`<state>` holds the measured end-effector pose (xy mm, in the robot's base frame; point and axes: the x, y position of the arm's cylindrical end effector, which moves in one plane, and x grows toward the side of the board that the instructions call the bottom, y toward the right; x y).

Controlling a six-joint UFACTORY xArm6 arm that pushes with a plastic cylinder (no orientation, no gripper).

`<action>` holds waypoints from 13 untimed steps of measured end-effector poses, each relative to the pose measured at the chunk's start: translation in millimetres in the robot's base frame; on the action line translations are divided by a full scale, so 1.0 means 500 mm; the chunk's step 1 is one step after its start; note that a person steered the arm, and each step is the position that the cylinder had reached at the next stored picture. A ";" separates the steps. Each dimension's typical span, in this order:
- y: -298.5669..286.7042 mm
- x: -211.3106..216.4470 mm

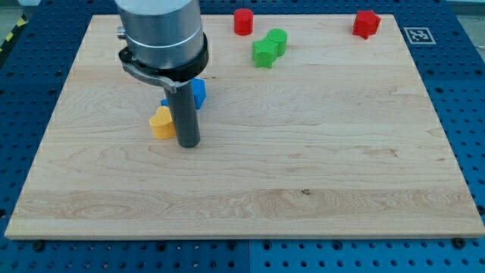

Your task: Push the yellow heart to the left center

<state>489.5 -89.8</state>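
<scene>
Wooden board [303, 174], fiducial tag [419, 35] beside.

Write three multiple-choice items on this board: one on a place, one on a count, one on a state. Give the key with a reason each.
1. Where is my tip relative to the yellow heart?
A. just to the view's right of it
B. far to the view's left of it
C. above it at the board's top edge

2. How many red blocks are on the wooden board?
A. none
B. two
C. four

3. How do the two green blocks stand to each other?
A. at opposite corners
B. one stacked on the other
C. side by side, touching

Key: 1 A, the rod's end sits right beside the heart. 2 B, one red block and another red block show near the top edge. 3 C, the green blocks sit together.
</scene>
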 end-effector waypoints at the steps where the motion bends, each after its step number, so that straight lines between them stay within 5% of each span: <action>1: -0.059 -0.012; 8: -0.135 -0.124; 13: -0.040 -0.125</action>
<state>426.9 -110.0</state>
